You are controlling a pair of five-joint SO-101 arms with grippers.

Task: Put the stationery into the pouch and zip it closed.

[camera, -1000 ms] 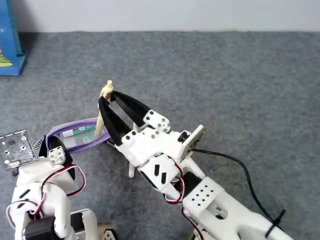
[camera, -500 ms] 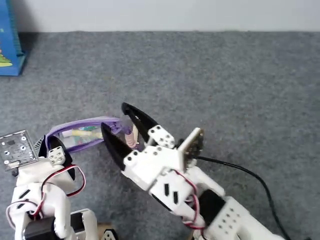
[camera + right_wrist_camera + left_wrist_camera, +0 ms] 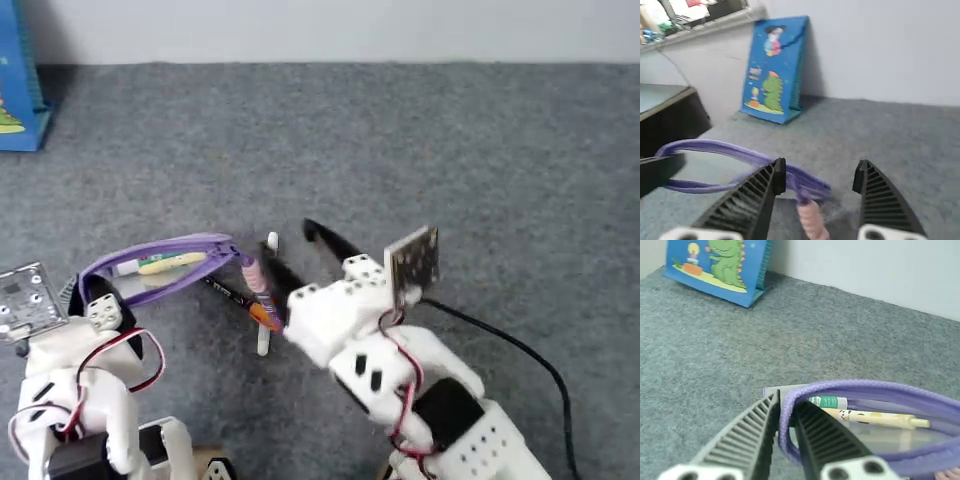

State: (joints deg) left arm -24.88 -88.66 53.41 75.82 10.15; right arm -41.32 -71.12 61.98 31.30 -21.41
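My left claw (image 3: 785, 402) pinches the pouch (image 3: 160, 262) rim at one end. My right claw (image 3: 821, 167), spread wide, is nearer the loose pens (image 3: 263, 335) lying crosswise at the other end.

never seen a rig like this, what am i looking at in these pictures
Two small white robot arms work over grey carpet. One picture looks down from above; the other two come from cameras on each arm's wrist. The black claws are pincers. The left pincer is shut on the rim of a purple zip pouch, which holds a cream pen and a green-labelled tube. The right pincer is open, near the pouch's pink-wrapped strap, with a white pen and a black-and-orange pen outside the pouch. A blue dinosaur bag stands at the wall.
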